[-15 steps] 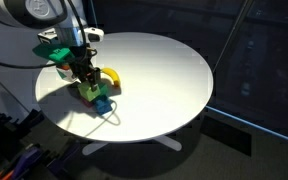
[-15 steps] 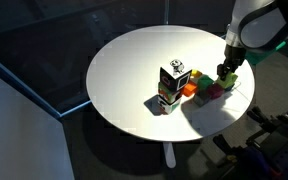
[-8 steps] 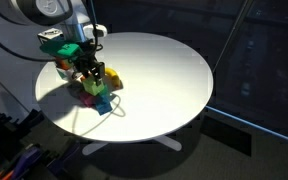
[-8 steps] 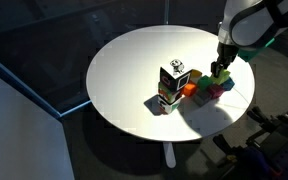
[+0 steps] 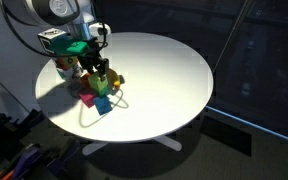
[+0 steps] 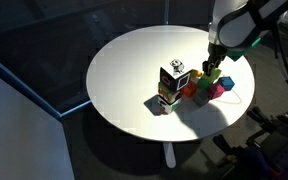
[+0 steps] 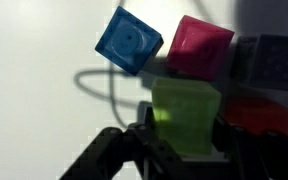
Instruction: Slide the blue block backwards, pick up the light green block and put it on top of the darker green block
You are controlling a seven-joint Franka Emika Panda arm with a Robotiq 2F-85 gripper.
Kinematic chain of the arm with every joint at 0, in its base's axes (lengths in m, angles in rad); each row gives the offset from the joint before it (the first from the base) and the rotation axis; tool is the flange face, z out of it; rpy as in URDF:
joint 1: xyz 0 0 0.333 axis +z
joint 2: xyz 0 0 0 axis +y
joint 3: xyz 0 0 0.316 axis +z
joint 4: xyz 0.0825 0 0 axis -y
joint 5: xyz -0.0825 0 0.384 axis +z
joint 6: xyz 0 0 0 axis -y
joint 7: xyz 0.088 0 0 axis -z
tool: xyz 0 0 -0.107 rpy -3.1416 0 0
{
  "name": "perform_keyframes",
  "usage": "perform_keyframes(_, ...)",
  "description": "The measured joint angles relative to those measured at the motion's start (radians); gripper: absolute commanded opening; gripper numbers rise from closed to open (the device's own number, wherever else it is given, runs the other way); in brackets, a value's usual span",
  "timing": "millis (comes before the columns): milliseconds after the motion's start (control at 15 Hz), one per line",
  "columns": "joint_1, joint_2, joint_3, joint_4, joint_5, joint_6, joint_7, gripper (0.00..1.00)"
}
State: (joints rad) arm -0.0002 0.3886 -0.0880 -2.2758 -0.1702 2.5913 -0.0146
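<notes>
The hand [image 7: 184,137] is closed on the light green block [image 7: 186,112], which is gripped between the fingers. Just beyond it, the blue block [image 7: 129,40] is seen tilted beside a magenta block [image 7: 199,46]. The cluster is set near the table [image 5: 164,70] edge.

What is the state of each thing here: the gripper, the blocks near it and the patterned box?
gripper: shut on the light green block.
light green block: clamped between the gripper fingers, upright.
blue block: free on the table, turned at an angle.
magenta block: lying on the table, not gripped.
patterned box: stacked on other patterned blocks.
</notes>
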Motion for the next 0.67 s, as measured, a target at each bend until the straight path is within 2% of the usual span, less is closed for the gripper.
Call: perform_keyframes(667, 0.030, 0.045, 0.000, 0.052, -0.001, -0.005, 0.002, 0.27)
